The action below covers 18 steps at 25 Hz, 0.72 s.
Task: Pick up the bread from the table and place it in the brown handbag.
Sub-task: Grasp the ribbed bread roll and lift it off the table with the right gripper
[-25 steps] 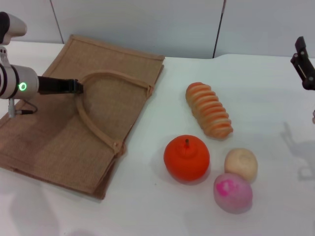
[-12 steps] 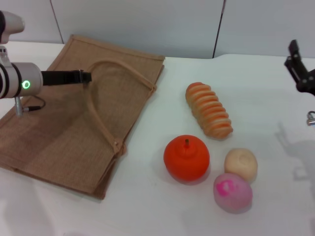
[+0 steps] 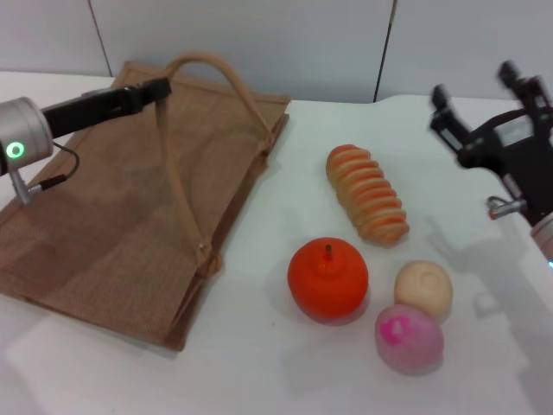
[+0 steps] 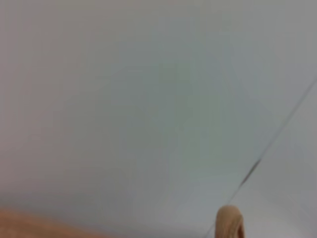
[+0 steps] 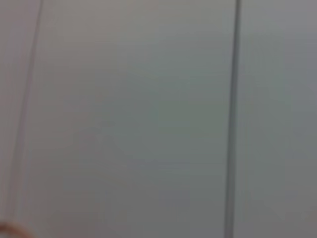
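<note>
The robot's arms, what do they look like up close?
The left arm is a silver-grey cylinder with a glowing green ring light, a thin dark cable beneath it, and a slim black left gripper. The right gripper is black and angular, with forked prongs and small metal fittings.

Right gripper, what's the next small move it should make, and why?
Probably bring the right gripper down and toward the robot's left, over the bread. Its fingers are spread and it hangs above the table, off to the loaf's right, holding nothing. The left gripper holds up one handle of the brown handbag, so the bag looks ready.
</note>
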Each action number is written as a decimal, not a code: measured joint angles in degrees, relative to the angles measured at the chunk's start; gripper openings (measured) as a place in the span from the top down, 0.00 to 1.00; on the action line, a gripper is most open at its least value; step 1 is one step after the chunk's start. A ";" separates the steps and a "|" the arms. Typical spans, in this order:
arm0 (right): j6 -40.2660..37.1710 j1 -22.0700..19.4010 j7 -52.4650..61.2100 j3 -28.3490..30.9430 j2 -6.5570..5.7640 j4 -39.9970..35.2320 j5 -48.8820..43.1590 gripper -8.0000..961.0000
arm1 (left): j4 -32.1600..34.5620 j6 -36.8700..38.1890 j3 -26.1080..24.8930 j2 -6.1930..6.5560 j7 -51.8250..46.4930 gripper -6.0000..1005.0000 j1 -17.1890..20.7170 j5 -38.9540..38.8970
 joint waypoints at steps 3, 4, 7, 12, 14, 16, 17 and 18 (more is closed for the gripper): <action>-8.63 0.02 0.01 -0.11 -4.12 -7.08 0.09 0.13 | 0.02 4.83 0.01 0.02 2.69 0.88 1.54 -3.98; -11.56 0.08 0.01 -0.04 -5.17 -9.10 0.09 0.13 | 0.02 6.25 0.01 0.03 3.51 0.88 2.05 -5.05; -21.23 0.65 0.01 0.82 -7.50 -14.17 0.00 0.13 | 0.02 9.39 0.01 0.04 5.13 0.88 3.11 -7.27; -35.06 1.55 0.01 4.39 -8.31 -18.16 -1.14 0.14 | 0.02 13.35 -0.08 0.05 6.28 0.88 4.00 -9.35; -41.19 2.28 -0.04 6.14 -8.32 -19.11 -1.78 0.14 | 0.02 14.51 -0.11 0.05 6.50 0.89 4.36 -10.22; -45.22 3.06 -0.11 7.07 -8.17 -19.56 -1.95 0.14 | 0.02 15.74 -0.11 0.05 6.78 0.89 4.66 -11.11; -47.67 3.91 -0.20 7.44 -7.95 -19.69 -1.95 0.14 | 0.02 16.22 -0.12 0.05 6.83 0.89 4.71 -11.34; -47.67 3.91 -0.20 7.44 -7.95 -19.69 -1.95 0.14 | 0.02 16.80 -0.13 0.07 6.86 0.88 4.79 -11.63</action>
